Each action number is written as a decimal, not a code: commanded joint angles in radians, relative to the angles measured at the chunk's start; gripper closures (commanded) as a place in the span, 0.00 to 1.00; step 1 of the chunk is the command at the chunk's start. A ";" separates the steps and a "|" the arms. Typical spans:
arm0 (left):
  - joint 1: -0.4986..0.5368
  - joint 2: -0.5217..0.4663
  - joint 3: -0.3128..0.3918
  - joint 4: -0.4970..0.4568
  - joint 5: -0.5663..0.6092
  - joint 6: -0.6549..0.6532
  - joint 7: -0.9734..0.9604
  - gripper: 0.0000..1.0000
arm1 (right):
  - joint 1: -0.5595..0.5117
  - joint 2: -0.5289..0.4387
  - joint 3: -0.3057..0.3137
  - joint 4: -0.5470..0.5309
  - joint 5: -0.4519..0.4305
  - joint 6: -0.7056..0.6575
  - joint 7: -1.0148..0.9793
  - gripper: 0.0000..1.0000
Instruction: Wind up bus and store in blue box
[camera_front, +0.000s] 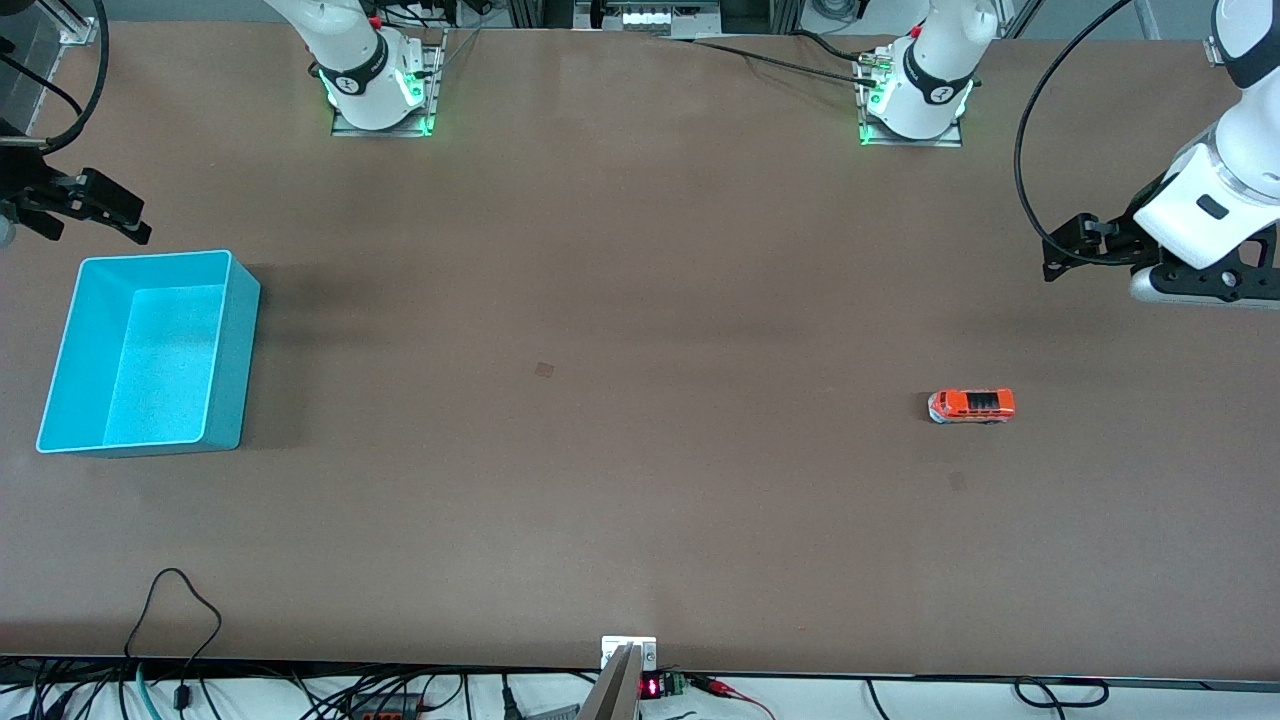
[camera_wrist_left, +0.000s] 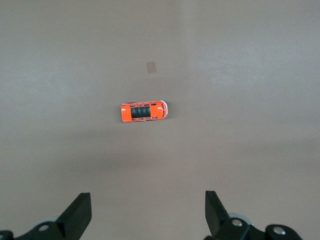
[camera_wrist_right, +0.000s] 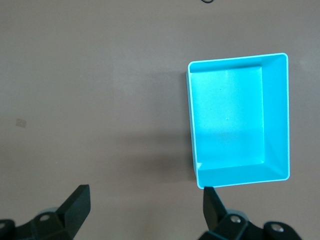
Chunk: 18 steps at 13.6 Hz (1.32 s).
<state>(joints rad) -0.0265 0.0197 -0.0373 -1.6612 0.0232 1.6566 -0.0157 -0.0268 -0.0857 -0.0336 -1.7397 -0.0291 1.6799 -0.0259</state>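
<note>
The right hand (camera_front: 95, 205) hangs in the air at the right arm's end of the counter (camera_front: 600, 300), its fingers spread wide and holding nothing. Close by, the blue box (camera_front: 225, 350) sits open on the counter. Well apart from it, toward the left arm's end, the little orange bus (camera_front: 971, 405) rests on its wheels. The left hand (camera_front: 1075, 245) hangs there too, spread wide and empty.

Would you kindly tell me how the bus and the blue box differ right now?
The bus is orange, with dark roof windows; the blue box is plain light blue. The bus is far smaller than the box. The bus lies toward the left arm's end of the table, the box toward the right arm's end. Both rest on the table, untouched.
</note>
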 joint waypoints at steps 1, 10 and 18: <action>0.014 -0.020 -0.010 -0.017 -0.002 0.011 0.026 0.00 | 0.001 -0.008 0.001 0.005 0.005 -0.014 0.003 0.00; 0.013 0.002 -0.010 -0.006 -0.003 -0.092 0.022 0.00 | 0.001 -0.006 0.001 0.005 0.003 -0.014 0.003 0.00; 0.013 0.026 -0.010 -0.005 -0.002 -0.176 0.391 0.00 | 0.001 -0.003 0.001 0.005 0.005 -0.013 0.004 0.00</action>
<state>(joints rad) -0.0255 0.0265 -0.0440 -1.6692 0.0231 1.4917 0.2102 -0.0268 -0.0857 -0.0336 -1.7397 -0.0291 1.6790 -0.0259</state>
